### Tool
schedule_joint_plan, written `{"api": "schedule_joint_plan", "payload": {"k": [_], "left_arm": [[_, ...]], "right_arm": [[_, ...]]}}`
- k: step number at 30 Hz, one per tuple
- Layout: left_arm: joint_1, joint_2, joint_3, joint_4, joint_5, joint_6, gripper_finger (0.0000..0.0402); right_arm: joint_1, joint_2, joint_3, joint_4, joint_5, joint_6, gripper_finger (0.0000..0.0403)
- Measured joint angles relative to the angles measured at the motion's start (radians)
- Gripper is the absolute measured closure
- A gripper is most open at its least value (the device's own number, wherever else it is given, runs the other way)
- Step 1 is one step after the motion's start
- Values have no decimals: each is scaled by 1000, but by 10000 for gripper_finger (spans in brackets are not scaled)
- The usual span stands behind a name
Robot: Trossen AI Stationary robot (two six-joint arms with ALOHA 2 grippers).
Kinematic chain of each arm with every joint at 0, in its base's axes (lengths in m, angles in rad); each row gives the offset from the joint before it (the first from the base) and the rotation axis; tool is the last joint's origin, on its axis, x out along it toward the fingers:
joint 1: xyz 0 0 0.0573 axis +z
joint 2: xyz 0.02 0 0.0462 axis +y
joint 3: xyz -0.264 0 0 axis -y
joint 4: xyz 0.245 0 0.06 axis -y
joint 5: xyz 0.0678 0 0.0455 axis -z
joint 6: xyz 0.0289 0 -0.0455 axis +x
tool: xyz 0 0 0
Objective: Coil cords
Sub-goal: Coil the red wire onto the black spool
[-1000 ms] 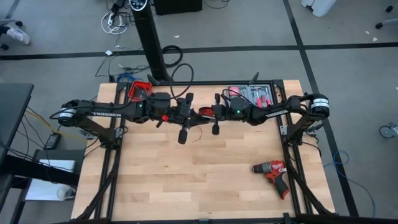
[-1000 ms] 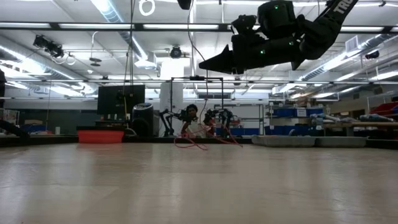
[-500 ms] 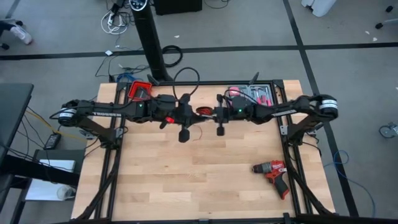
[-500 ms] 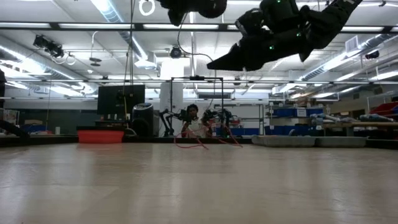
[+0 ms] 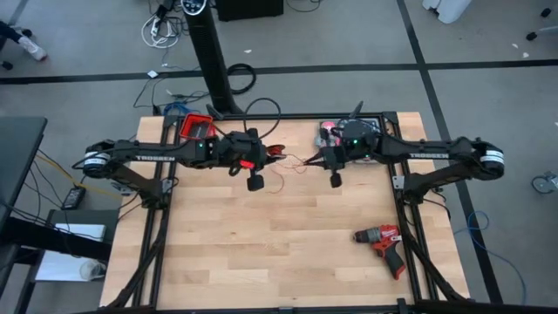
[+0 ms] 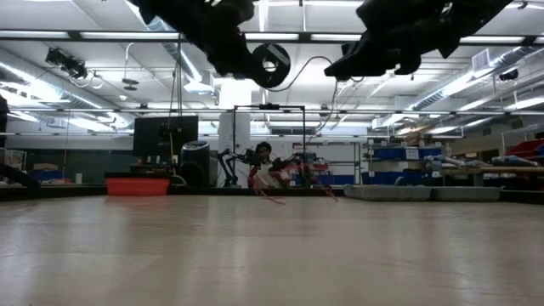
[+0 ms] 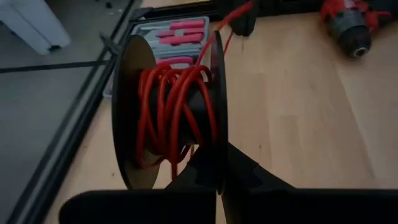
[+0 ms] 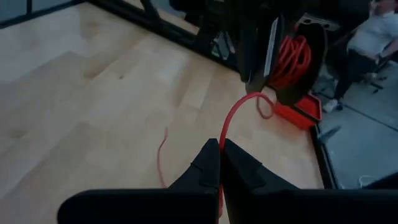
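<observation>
between the two grippers the red cord [image 5: 301,163] now hangs in a thin line over the table [image 5: 261,253], because the arms have moved apart since a moment ago. that likely means more cord is being pulled out straight so it can be wound neatly. the left gripper [image 7: 214,177] is closed on the edge of a black spool [image 7: 127,118], and most of the cord is wrapped around its middle. the right gripper [image 8: 221,163] is pinched shut on the cord, a little way out from the spool. past the right gripper sits a tool tray [image 5: 362,131] with red-handled tools inside. past the left gripper is a red box [image 5: 196,126]; i cannot tell what is in it. a drill [image 5: 382,240] lies well away from both.
</observation>
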Motion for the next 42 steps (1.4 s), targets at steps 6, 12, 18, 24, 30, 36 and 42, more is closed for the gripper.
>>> {"api": "schedule_joint_plan", "payload": {"k": [6, 12, 18, 24, 30, 36, 42], "left_arm": [[38, -1, -60, 43, 120, -2, 396], [58, 15, -89, 122, 193, -1, 396], [58, 98, -90, 237, 371, -5, 396], [42, 154, -90, 290, 573, -7, 396], [32, 164, -90, 309, 668, -3, 396], [26, 170, -90, 346, 697, -1, 396], [27, 170, -90, 353, 678, -1, 396]], "right_arm": [[-5, -73, 0, -29, -6, -6, 401], [1, -54, 0, 141, -239, 75, 401], [22, 81, 1, 403, -290, 110, 402], [5, 160, 77, 321, -380, 123, 402], [-8, 167, 149, 209, -477, 142, 401], [-21, 163, 166, 128, -669, 188, 401], [-31, 158, 166, 153, -638, 232, 401]]}}
